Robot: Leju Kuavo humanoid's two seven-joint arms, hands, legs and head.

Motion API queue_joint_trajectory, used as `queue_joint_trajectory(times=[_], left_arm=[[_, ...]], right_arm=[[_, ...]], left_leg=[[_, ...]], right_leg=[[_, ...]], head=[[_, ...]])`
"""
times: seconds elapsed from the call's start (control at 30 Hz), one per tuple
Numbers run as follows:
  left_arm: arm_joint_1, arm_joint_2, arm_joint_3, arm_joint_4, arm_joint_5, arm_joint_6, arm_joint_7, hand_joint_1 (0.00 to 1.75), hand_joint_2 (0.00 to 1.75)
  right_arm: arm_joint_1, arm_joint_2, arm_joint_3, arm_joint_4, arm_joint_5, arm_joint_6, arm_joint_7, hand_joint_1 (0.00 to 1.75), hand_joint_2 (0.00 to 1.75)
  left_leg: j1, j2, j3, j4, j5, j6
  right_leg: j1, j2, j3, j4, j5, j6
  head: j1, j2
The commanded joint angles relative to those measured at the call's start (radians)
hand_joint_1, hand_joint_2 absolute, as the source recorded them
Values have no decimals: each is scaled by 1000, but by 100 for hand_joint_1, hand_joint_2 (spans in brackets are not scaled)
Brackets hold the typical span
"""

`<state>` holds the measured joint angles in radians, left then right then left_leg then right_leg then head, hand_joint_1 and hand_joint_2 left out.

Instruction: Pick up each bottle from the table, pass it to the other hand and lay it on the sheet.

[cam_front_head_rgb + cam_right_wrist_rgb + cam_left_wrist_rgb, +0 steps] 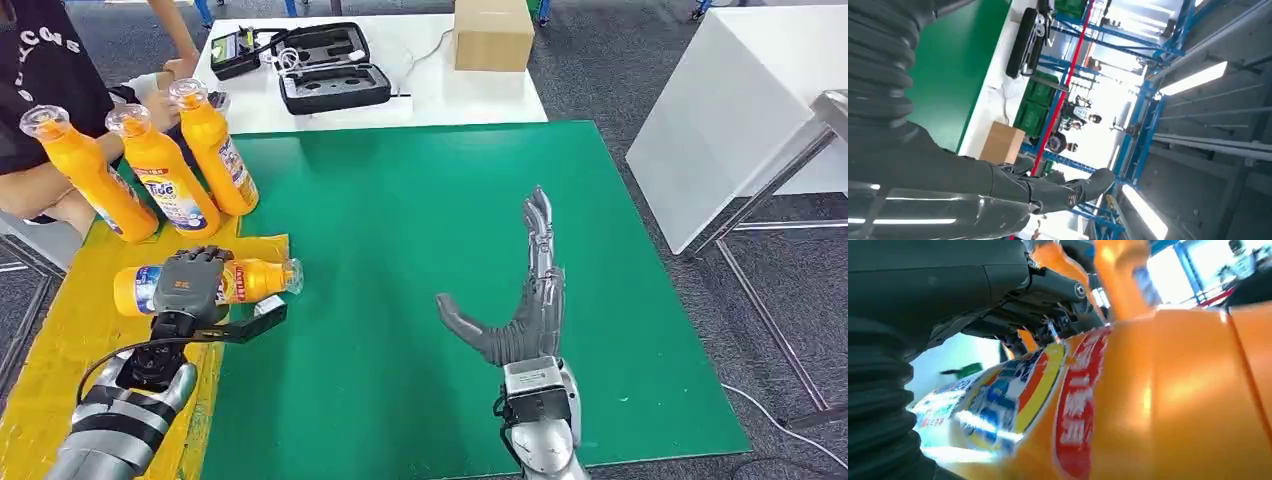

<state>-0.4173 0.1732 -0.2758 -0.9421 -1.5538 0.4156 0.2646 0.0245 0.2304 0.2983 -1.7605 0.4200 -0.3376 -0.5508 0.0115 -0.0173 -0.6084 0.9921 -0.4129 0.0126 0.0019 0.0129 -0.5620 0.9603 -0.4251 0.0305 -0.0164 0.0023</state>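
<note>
An orange bottle lies on its side on the yellow sheet, cap pointing toward the green mat. My left hand is open over its middle with the thumb stretched along the near side. Up close, the bottle sits right under the fingers. Three more orange bottles stand at the far left by the sheet's far end. My right hand hovers open over the mat, fingers straight, holding nothing; in its own wrist view the right hand is likewise bare.
A person sits at the far left behind the standing bottles. On the white table beyond the mat lie an open black case and a cardboard box. Another white table stands to the right.
</note>
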Motion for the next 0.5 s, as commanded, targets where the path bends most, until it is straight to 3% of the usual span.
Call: queue_joint_trajectory(times=[0.03, 0.4, 0.47, 0.5], left_arm=[[-140, -3, -10, 382, -17, 127, 44, 0, 175], [-128, 6, -17, 359, -17, 193, 106, 0, 175], [-113, -5, 40, 331, -17, 217, 69, 0, 175], [-91, -38, 135, 287, 28, 226, -42, 0, 175]], right_arm=[[-23, -35, -15, 53, -11, -3, 9, 0, 175], [-15, -36, -23, 54, -18, -3, 11, 0, 175], [-13, -34, -28, 57, -20, -8, 14, 0, 175], [-10, -35, -35, 56, -24, -6, 16, 0, 175]], left_leg=[[0, 0, 4, -1, -1, 0], [1, 0, 4, -1, -1, 0], [1, 0, 5, -1, -2, 0], [1, 0, 3, -1, -1, 0]], right_leg=[[1, -1, 5, -2, -1, 0], [1, -1, 5, -1, -1, 0], [1, -2, 7, -1, -2, 0], [1, -1, 4, -1, -1, 0]], head=[[0, 0], [0, 0], [0, 0], [0, 0]])
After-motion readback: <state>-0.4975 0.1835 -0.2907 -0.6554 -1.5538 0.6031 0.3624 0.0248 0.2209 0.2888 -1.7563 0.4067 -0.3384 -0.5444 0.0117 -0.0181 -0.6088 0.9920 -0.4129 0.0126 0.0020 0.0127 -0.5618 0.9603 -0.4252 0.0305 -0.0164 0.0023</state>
